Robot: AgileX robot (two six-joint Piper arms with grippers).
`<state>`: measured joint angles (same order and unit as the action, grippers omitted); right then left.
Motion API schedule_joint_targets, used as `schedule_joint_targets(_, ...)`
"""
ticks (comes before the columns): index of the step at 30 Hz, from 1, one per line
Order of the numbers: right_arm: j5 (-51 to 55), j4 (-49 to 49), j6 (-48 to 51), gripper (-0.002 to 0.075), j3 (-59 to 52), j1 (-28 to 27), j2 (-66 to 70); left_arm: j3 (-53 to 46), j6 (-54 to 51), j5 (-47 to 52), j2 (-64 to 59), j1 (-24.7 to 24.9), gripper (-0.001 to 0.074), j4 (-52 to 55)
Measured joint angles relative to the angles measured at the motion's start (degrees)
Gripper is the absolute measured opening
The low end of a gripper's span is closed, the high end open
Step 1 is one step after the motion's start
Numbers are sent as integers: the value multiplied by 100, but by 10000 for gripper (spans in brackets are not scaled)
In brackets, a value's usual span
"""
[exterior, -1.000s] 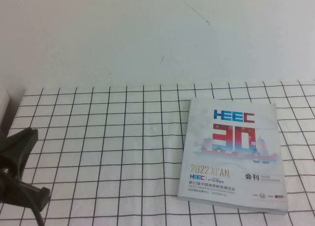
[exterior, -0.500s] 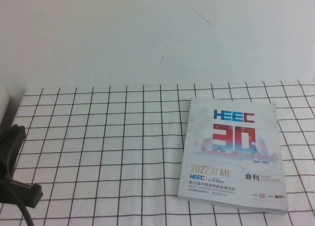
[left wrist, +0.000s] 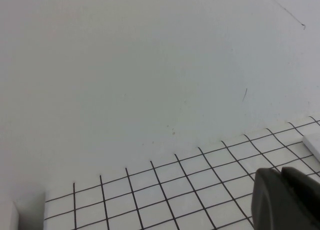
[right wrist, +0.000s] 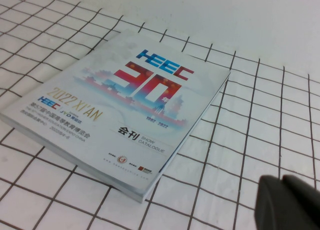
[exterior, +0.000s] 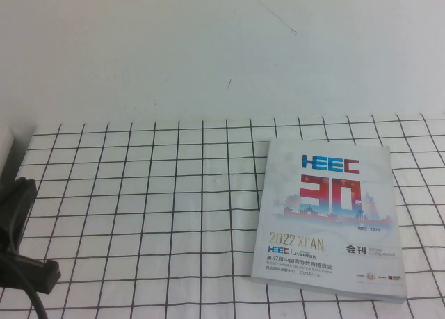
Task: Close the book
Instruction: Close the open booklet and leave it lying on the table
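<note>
1. The book lies shut, front cover up, flat on the right part of the gridded worktop.
2. My left hand hangs closed and empty above the worktop's left side, well apart from the book.
3. My right hand is closed and empty, near the book but not touching it.

Left gripper, at the left of the grid mat, is mostly chopped off by the frame. Same for the right gripper near the book, whose tiny bottom print is unreadable.
</note>
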<state>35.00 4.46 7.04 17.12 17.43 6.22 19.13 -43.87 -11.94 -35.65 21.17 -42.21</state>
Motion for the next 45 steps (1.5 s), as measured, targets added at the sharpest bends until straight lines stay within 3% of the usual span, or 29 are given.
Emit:
schedule_joint_targets(8,0,-23,0,-3,0,0,0,-284,0,0,330,0,-4,-9)
schedule_joint_targets(17,0,-31,0,-3,0,0,0,-1917,100,-22,1594,0,-4,-301)
schedule_joint_targets(24,0,-45,0,-3,0,0,0,-2038,-493,332,1984,-75,-4,-1231)
schedule_joint_targets(31,0,-45,0,-3,0,0,0,-2038,-1551,633,2395,-635,-4,-1320)
schedule_joint_targets(38,0,-47,0,-3,0,0,0,-2038,-2448,1388,3529,-1580,-4,-1320)
schedule_joint_targets(45,0,-47,0,-3,0,0,0,-2038,-2406,1734,3597,-1859,-4,-1186)
